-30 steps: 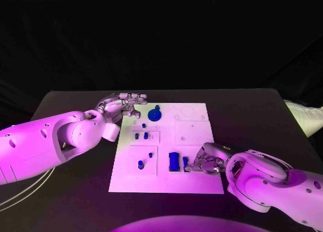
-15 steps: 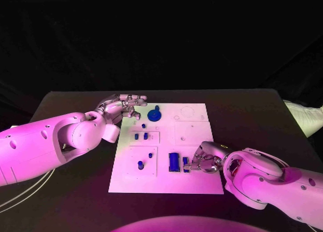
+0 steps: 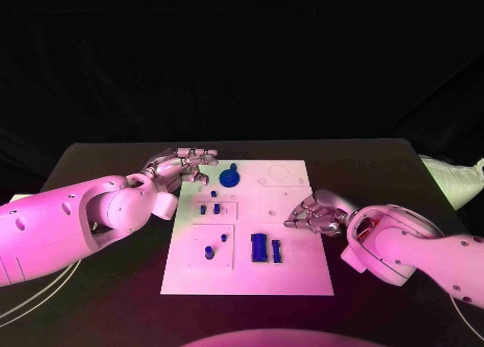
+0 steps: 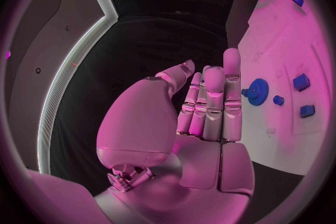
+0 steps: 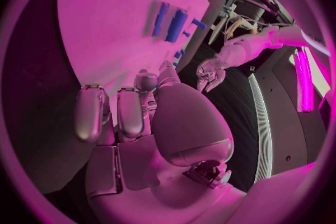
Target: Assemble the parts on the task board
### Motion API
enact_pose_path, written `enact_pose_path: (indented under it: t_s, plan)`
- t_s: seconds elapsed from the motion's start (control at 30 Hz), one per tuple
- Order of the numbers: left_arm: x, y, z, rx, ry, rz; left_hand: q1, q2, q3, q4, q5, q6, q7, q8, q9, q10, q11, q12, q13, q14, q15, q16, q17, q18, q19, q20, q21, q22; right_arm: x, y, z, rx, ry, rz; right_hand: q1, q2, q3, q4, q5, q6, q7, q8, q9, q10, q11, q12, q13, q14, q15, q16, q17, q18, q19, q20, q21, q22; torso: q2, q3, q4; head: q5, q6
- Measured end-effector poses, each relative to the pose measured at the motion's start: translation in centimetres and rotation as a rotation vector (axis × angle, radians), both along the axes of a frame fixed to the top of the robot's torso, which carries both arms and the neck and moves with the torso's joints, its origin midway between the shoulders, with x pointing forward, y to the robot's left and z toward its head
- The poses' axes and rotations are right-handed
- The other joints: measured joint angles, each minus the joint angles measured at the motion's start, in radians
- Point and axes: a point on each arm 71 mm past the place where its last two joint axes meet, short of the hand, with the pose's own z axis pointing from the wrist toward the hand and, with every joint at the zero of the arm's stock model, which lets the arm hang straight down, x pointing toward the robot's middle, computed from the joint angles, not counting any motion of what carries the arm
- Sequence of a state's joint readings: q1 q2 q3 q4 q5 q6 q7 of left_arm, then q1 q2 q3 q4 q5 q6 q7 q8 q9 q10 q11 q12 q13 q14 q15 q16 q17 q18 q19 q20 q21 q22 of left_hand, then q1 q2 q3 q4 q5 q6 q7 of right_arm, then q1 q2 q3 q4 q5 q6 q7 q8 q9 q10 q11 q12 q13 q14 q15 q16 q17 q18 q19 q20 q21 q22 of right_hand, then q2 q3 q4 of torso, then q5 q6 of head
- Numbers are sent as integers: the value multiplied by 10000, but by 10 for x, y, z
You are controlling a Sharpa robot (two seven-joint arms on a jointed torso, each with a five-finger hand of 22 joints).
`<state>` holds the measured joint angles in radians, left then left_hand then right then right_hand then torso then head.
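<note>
Task board (image 3: 289,275) lies flat mid-table, white plate, long side running away from me. My right hand (image 3: 317,217) sits over the board's right edge, about halfway up; fingers curled in, and from the head view I cannot tell whether anything small is pinched under them. Right wrist view shows my fingers (image 5: 89,113) bent over the bare plate with nothing visible between them, but the tips are cut off by the palm. My left hand (image 3: 185,165) hovers at the board's far left corner, fingers loosely curled and apart, holding nothing; left wrist view shows them straight and side by side, clear of the board.

Just beside the left hand, the round blue gear (image 3: 230,176) stands on the board's far end, with a stub sticking up. Nearer me, a small recess holds two short blue pegs (image 3: 208,210). The next recess has a peg (image 3: 210,252) and a tiny piece too small to make out. Two blue bars (image 3: 267,249) lie side by side near the middle, apart from my right hand. The board's right half shows faint outlines, hard to read.
</note>
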<state>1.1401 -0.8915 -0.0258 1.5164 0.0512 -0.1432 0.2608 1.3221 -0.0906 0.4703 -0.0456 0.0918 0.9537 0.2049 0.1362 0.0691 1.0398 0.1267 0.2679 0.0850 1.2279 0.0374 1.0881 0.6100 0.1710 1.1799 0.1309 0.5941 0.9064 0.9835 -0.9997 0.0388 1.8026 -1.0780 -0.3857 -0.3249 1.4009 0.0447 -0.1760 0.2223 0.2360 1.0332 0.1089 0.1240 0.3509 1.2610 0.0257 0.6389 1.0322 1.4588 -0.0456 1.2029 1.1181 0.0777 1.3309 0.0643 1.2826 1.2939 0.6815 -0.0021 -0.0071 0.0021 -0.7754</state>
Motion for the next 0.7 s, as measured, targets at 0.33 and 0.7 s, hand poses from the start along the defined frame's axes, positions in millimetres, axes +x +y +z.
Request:
enact_pose_path:
  t_s: [0.33,0.7]
  plan:
    - [12,7,-20,17,188,865,-38,38,-118,74,40,152,-66,224,-21,-78,29,112,-187,-2623,343,-4118,-2622,1,-2429,333,-2417,-1541,61,-35,7,3758,-228,-1413,1472,157,318,-181,-284,-818,777,-589,-786,-1533,887,-5443,-5374,-3567,1150,-8379,-6493,922,-4634,948,-7727,-5892,-448,-110,0,-89,500]
    - [30,9,-36,113,-140,2044,-92,-15,-503,328,40,93,25,-255,-32,-339,376,-924,-216,-2965,1090,-8226,-4629,0,-4209,1313,-5112,-4170,106,-42,-8,6009,-378,-2053,1500,358,673,-855,-567,-1063,750,-589,-1966,-2017,1316,-5679,-9195,-3927,1758,-11377,-9700,1079,-3972,1741,-11205,-9139,-946,-179,-81,42,1205]
